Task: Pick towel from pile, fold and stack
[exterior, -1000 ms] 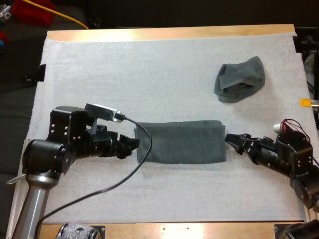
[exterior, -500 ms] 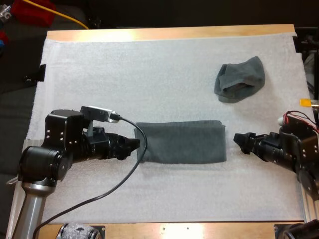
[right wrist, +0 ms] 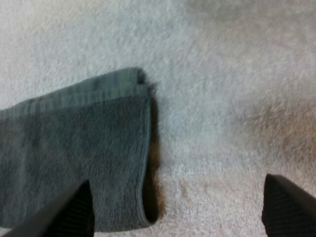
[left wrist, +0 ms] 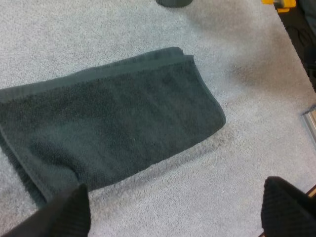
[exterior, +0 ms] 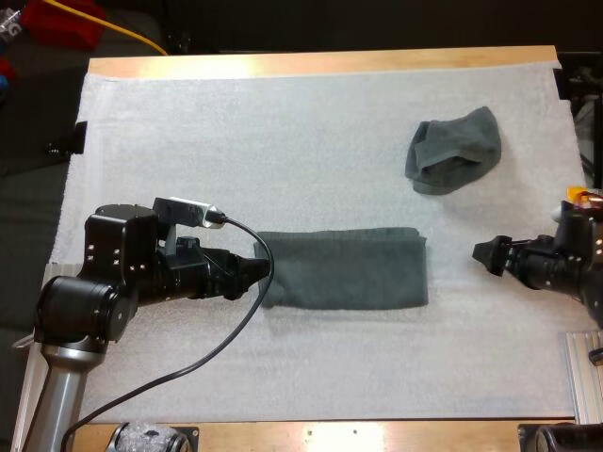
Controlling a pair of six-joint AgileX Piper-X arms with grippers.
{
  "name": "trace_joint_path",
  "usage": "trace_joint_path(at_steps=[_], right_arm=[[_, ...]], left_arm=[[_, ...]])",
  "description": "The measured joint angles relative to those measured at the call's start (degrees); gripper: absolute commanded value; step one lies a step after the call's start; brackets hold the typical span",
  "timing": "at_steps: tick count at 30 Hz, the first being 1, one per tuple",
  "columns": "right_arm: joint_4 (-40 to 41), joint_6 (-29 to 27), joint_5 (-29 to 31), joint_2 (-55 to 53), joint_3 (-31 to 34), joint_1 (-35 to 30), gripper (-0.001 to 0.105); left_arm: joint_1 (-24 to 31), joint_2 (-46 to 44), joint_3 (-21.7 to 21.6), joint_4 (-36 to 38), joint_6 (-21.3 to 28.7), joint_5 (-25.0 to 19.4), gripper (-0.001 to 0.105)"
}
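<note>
Folded towel [exterior: 344, 268] flat on the mat [exterior: 283, 141], both grippers spread and empty: left gripper [exterior: 254, 274] at its left end, right gripper [exterior: 482, 253] well clear — risk: a one-layer pinch could drag the fold open.

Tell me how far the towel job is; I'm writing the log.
Done: one towel lies folded into a long strip. In hand: nothing; the left pincer is open at its left end, the right pincer open and clear of its right end. Left: probably fold the strip shorter, then the crumpled towel, untouched at the far right; no stack yet.
</note>
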Motion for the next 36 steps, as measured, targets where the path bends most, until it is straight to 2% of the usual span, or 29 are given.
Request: trace_joint_path(at_steps=[5, 14, 27, 36], right_arm=[[-1.1, -3.4, -7.8, 6.1, 0.0, -4.4, 0.069], [-8.3, -3.7, -20.1, 18.4, 0.0, -4.9, 0.069], [-12.2, -3.5, -21.2, 29.6, -0.1, -4.9, 0.069], [-14.5, 0.5, -21.7, 32.5, -0.4, -4.4, 0.069]], left_arm=[[0.0, 0.0, 0.0, 0.0, 0.0, 0.0, 0.069], [0.0, 0.0, 0.0, 0.0, 0.0, 0.0, 0.069], [0.0, 0.0, 0.0, 0.0, 0.0, 0.0, 0.069], [0.0, 0.0, 0.0, 0.0, 0.0, 0.0, 0.069]])
